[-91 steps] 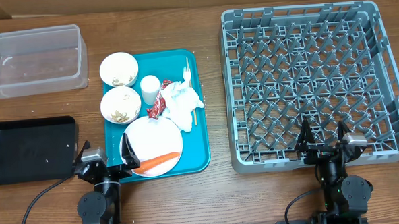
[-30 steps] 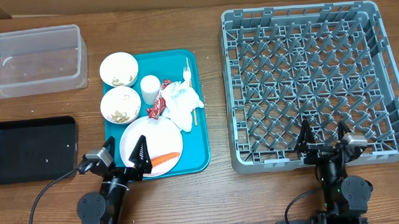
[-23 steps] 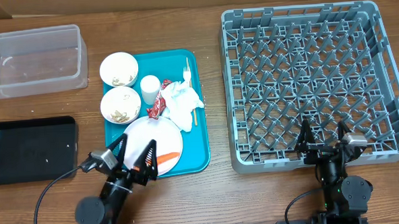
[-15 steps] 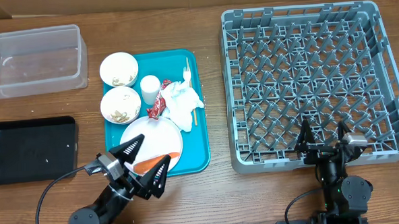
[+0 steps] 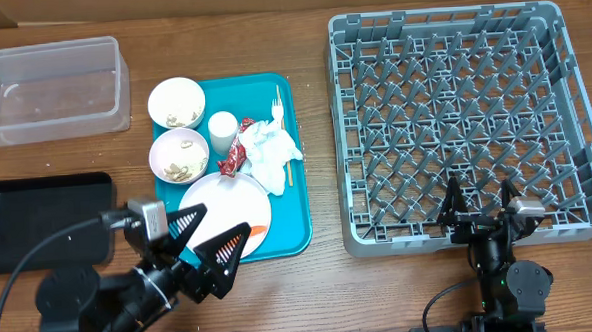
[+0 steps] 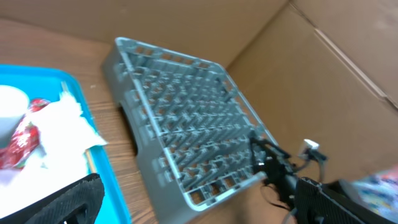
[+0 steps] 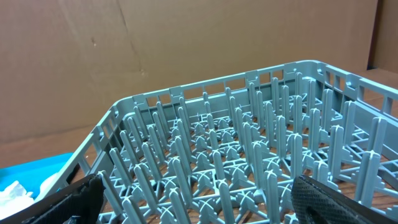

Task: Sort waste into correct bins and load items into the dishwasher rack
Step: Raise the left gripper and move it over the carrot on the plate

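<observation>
The orange carrot (image 5: pixel 260 231) lies on the pale-pink plate (image 5: pixel 227 194) at the front of the teal tray; my left gripper hides most of it. Behind are two bowls (image 5: pixel 176 101) (image 5: pixel 178 155) with beige scraps, a white cup (image 5: pixel 222 131), a red-and-white wrapper (image 5: pixel 237 149), a crumpled napkin (image 5: pixel 271 147), a white fork (image 5: pixel 277 109) and a thin stick (image 5: pixel 286 171). My left gripper (image 5: pixel 205 246) is open and empty, raised over the plate's front edge. My right gripper (image 5: pixel 481 204) is open and empty at the grey rack's (image 5: pixel 464 109) front edge. The right wrist view shows the rack's pegs (image 7: pixel 236 143) between its fingers.
The black tray (image 5: pixel 38 222) lies at the front left and the clear tub (image 5: pixel 47 89) at the back left. The left wrist view shows the napkin (image 6: pixel 62 127), the wrapper (image 6: pixel 22 142), the teal tray's edge (image 6: pixel 102 158), the rack (image 6: pixel 186 137) and the right arm (image 6: pixel 283 168). Cardboard walls stand behind.
My left arm has risen and swung from the plate's left side across its front, now higher and covering most of the carrot. Its jaws stay open. The right arm has not moved.
</observation>
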You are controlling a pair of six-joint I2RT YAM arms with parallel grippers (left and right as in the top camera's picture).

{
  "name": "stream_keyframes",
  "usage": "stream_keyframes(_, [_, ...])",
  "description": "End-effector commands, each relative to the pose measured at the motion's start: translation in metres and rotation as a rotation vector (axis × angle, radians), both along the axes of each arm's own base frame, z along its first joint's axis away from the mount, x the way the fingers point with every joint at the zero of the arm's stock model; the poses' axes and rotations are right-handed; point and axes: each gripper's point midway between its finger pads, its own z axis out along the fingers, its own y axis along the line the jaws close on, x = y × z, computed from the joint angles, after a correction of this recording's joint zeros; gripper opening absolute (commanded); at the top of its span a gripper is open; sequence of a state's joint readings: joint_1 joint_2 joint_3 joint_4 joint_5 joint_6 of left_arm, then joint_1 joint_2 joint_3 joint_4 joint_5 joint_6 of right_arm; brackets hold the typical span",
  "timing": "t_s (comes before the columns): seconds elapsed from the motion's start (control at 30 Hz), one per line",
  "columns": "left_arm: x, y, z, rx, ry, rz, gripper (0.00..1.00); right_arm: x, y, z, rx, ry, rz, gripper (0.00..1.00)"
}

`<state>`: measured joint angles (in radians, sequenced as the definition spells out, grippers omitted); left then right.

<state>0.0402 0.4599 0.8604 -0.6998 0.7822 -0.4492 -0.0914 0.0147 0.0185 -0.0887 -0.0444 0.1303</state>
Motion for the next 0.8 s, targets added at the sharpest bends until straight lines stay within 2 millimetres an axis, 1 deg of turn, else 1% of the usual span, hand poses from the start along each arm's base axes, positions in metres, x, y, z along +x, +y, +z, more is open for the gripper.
stream_keyframes(0.0, [-0.006, -0.013, 0.026, -0.021, -0.071, -0.115, 1.00, 0.000, -0.003, -0.001, -0.005, -0.009, -0.014, 1.00])
stream_keyframes(0.07, [0.000, -0.010, 0.029, -0.035, -0.044, -0.078, 1.00, 0.000, -0.003, -0.001, -0.005, -0.009, -0.014, 1.00])
stream_keyframes(0.13, [0.012, 0.008, 0.018, -0.037, 0.083, 0.075, 1.00, 0.000, -0.003, -0.001, -0.005, -0.009, -0.014, 1.00])
stream_keyframes(0.2, [0.016, 0.026, 0.005, 0.003, 0.199, 0.201, 1.00, 0.000, -0.003, -0.001, -0.005, -0.009, -0.014, 1.00])
stream_keyframes(0.23, [0.015, 0.039, -0.005, 0.031, 0.289, 0.283, 1.00, 0.000, -0.003, -0.001, -0.005, -0.009, -0.014, 1.00])
stream_keyframes(0.3, [0.010, 0.059, -0.018, 0.096, 0.430, 0.404, 1.00, 0.000, -0.003, -0.001, -0.005, -0.009, -0.014, 1.00])
stream_keyframes(0.37, [0.004, 0.074, -0.024, 0.151, 0.528, 0.489, 1.00, 0.000, -0.003, -0.001, -0.005, -0.009, -0.014, 1.00])
stream_keyframes(0.4, [0.002, 0.078, -0.026, 0.169, 0.560, 0.508, 1.00, 0.000, -0.003, -0.001, -0.005, -0.009, -0.014, 1.00])
stream_keyframes(0.47, [0.002, 0.077, -0.026, 0.166, 0.580, 0.504, 1.00, 0.000, -0.003, -0.001, -0.005, -0.009, -0.014, 1.00])
stream_keyframes(0.53, [0.002, 0.072, -0.027, 0.111, 0.619, 0.499, 1.00, 0.000, -0.003, -0.001, -0.005, -0.009, -0.014, 1.00])
stream_keyframes(0.6, [0.000, 0.064, -0.029, 0.075, 0.654, 0.469, 1.00, 0.000, -0.003, -0.001, -0.005, -0.009, -0.014, 1.00])
stream_keyframes(0.7, [0.004, 0.050, -0.023, 0.001, 0.659, 0.403, 1.00, 0.000, -0.003, -0.001, -0.005, -0.009, -0.014, 1.00])
stream_keyframes(0.77, [0.006, 0.050, -0.027, -0.054, 0.728, 0.441, 1.00, 0.000, -0.003, -0.001, -0.005, -0.009, -0.014, 1.00])
